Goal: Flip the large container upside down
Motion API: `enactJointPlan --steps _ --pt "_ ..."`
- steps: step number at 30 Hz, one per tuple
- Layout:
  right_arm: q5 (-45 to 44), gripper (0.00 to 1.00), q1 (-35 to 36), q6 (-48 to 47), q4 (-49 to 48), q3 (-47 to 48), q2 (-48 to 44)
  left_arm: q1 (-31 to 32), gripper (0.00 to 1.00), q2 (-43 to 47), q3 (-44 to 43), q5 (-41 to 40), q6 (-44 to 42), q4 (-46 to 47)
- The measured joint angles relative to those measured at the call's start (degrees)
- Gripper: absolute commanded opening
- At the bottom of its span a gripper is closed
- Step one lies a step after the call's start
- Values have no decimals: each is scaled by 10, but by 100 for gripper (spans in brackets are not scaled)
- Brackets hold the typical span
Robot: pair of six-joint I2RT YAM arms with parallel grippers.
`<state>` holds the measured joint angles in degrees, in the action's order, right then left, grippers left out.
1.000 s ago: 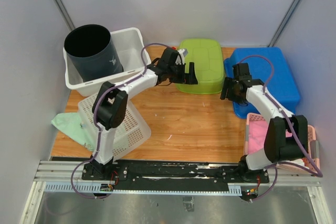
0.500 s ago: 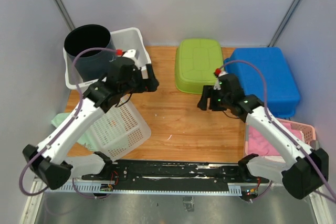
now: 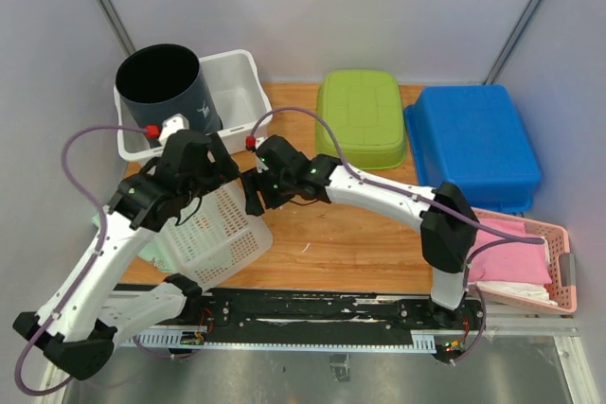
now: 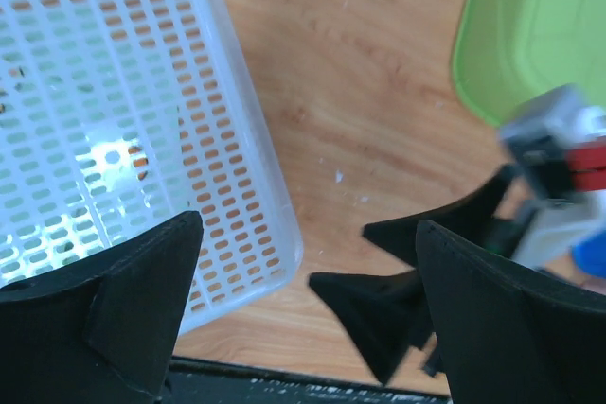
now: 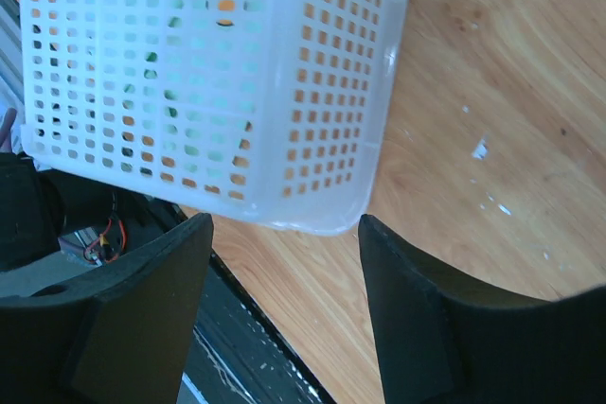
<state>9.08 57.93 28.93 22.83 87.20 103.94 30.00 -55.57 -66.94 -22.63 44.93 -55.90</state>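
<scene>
A white perforated basket [image 3: 210,226] lies tilted at the near left, over a mint cloth [image 3: 115,219], with its base seemingly facing up. My left gripper [image 3: 227,169] is open and empty, just above the basket's far right corner. My right gripper [image 3: 253,196] is open and empty, beside the basket's right edge. In the left wrist view the basket [image 4: 114,111] fills the left, the left gripper [image 4: 303,328] spans a corner of the basket and some wood, and the right gripper's fingers [image 4: 398,309] show between its jaws. In the right wrist view the basket [image 5: 189,82] lies ahead of the open right gripper [image 5: 284,319].
A black bucket [image 3: 163,90] stands in a white bin [image 3: 241,82] at the back left. A green tub [image 3: 360,118] and a blue tub [image 3: 473,144] lie upside down at the back. A pink basket [image 3: 559,262] with pink cloth sits near right.
Both arms have swung from the green and blue tubs at the back to the white basket at the near left. Both grippers stay open and empty.
</scene>
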Motion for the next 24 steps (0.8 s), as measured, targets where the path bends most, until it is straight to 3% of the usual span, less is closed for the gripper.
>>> enactJointPlan --steps 5,14,19,24 --pt "-3 64 26 1 3 57 56 0 99 33 -62 -67 19 -13" --pt "-37 61 43 14 46 109 125 -1 99 34 -69 -101 25 -26" --pt "-57 60 33 27 35 16 54 -2 99 33 -66 -101 20 -24" --pt "-66 59 -20 32 46 -123 -64 -2 99 31 -57 -97 6 -4"
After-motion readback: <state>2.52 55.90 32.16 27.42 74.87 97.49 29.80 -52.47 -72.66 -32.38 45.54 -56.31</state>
